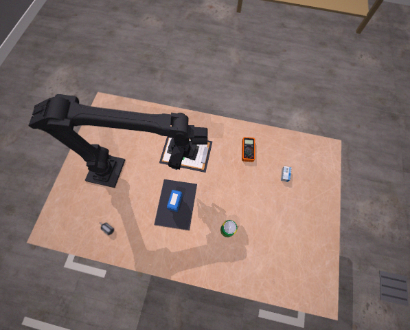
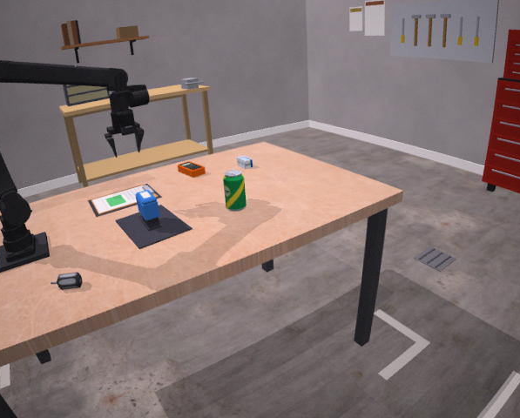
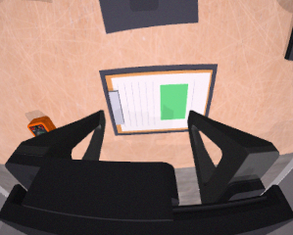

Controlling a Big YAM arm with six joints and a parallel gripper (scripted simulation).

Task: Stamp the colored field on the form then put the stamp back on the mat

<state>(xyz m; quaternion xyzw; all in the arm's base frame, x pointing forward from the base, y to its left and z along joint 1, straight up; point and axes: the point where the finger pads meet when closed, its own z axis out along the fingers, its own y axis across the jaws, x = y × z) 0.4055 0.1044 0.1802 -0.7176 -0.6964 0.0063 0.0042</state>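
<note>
The form on a clipboard (image 3: 161,100) lies beyond the mat, with a green field (image 3: 173,101) (image 2: 114,200). My gripper (image 2: 124,140) hangs high above the clipboard, fingers pointing down, open and empty. In the top view the arm hides most of the form (image 1: 189,159).
A green can (image 1: 229,227) stands right of the mat. An orange multimeter (image 1: 248,148) and a small white-blue box (image 1: 286,173) lie to the right. A small dark object (image 1: 106,227) lies near the front left. The arm base (image 1: 104,171) stands at the left.
</note>
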